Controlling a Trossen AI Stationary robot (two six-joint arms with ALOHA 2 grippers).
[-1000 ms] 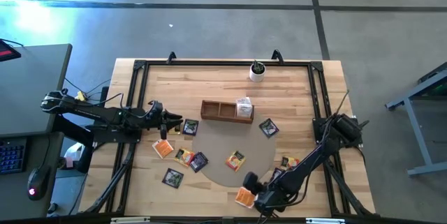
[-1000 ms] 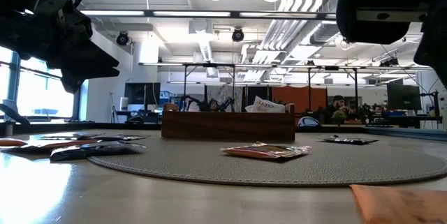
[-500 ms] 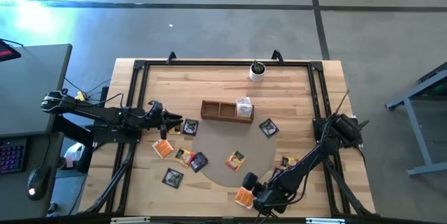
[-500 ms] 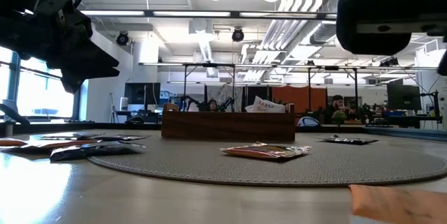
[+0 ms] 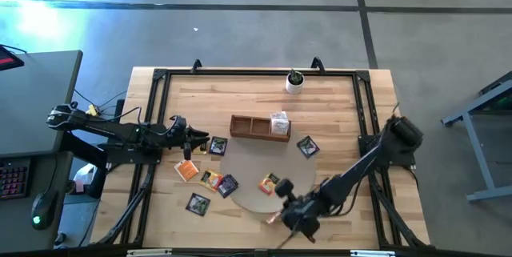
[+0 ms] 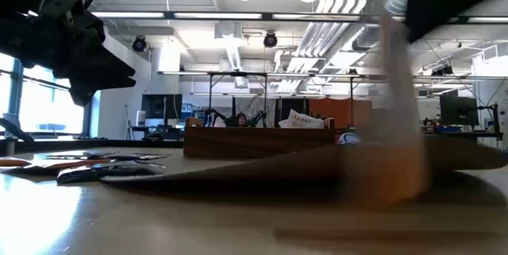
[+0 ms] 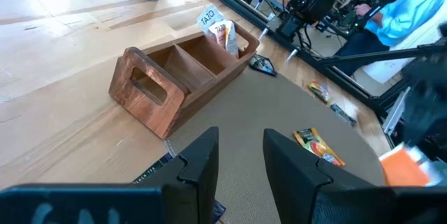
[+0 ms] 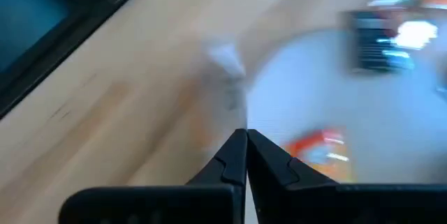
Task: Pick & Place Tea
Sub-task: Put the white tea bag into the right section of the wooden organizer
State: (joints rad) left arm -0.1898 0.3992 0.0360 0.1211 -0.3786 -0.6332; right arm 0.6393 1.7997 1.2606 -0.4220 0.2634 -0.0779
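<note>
My right gripper (image 5: 290, 211) is near the table's front edge, at the rim of the round grey mat (image 5: 248, 165). It is shut on an orange tea sachet (image 6: 401, 148), which shows only as a blur. Other tea sachets lie flat on the table and mat: orange ones (image 5: 186, 170) (image 5: 270, 182), dark ones (image 5: 198, 203) (image 5: 308, 146). A whitish one (image 5: 279, 121) stands in the wooden box (image 5: 258, 126). My left gripper (image 5: 205, 145) hovers open to the left of the box. My right gripper pinches the orange sachet by one edge (image 8: 234, 116) between its two shut fingertips. The fingers come from above. In the low view the sachet hangs below them as a blurred upright strip (image 6: 397, 112). Whether its lower end is clear of the table, I cannot tell.
A small white cup with a plant (image 5: 294, 82) stands at the far edge. Black frame rails (image 5: 152, 129) run along the table's left, right and far sides. More sachets (image 5: 211, 179) (image 5: 228, 185) (image 5: 218, 146) lie left of the mat's middle.
My right gripper has shut on the orange sachet that lay by the table's front edge. It has then risen and swung a little toward the far side. The sachet has come off the table and now hangs below the fingers.
</note>
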